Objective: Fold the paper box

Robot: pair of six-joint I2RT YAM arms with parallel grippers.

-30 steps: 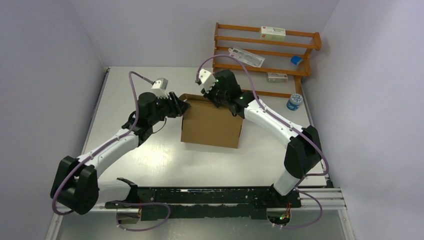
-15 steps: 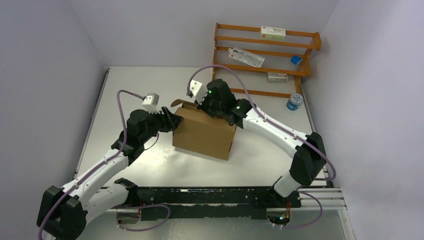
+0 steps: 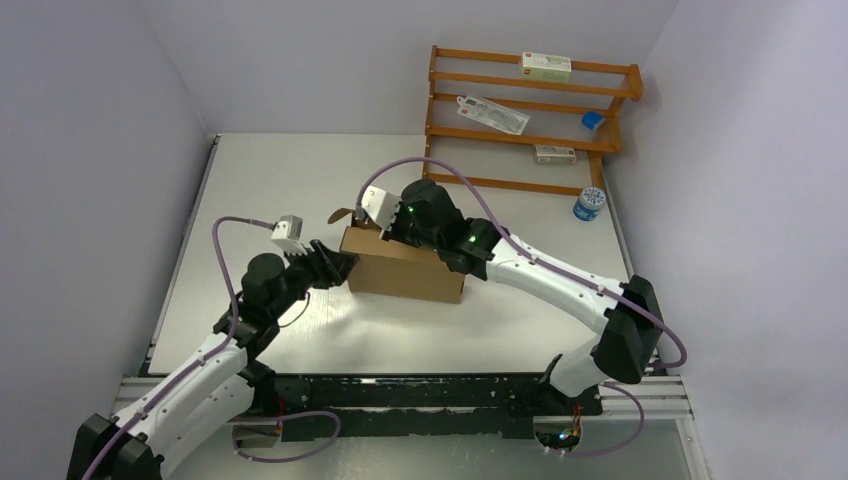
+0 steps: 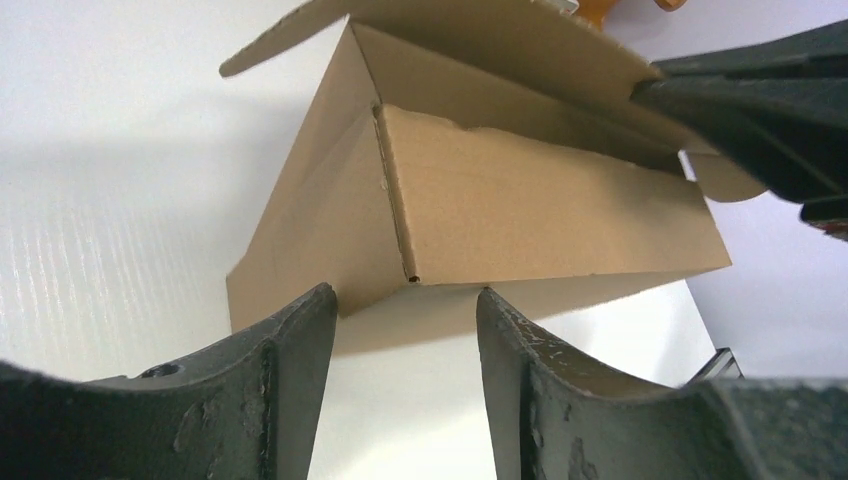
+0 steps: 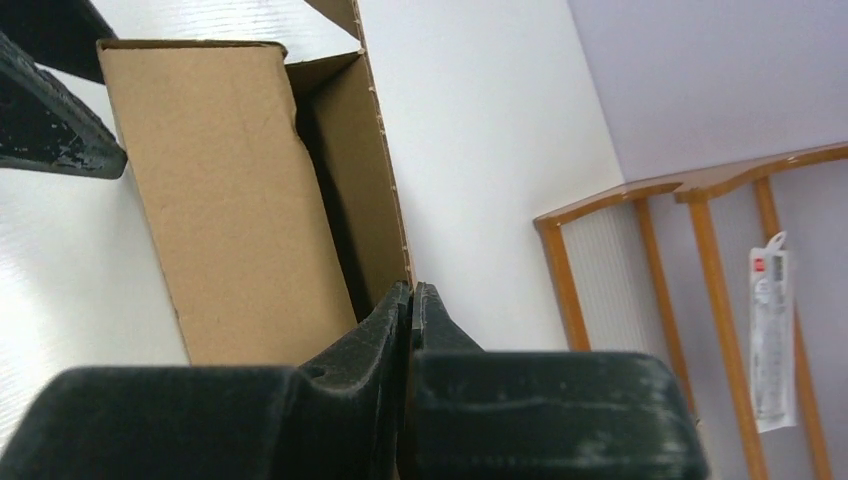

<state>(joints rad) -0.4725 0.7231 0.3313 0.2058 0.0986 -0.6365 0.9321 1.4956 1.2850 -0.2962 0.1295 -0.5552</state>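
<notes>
Plain paper box [image 3: 405, 275], carton [image 3: 546, 66] lettering unreadable

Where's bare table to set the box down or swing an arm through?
Bare: the far-left table behind the paper box, up to the back wall; also the near strip between box and arm bases. Crowded: the box, left gripper open at its corner, right gripper shut on its wall; rack and jar far right.
</notes>
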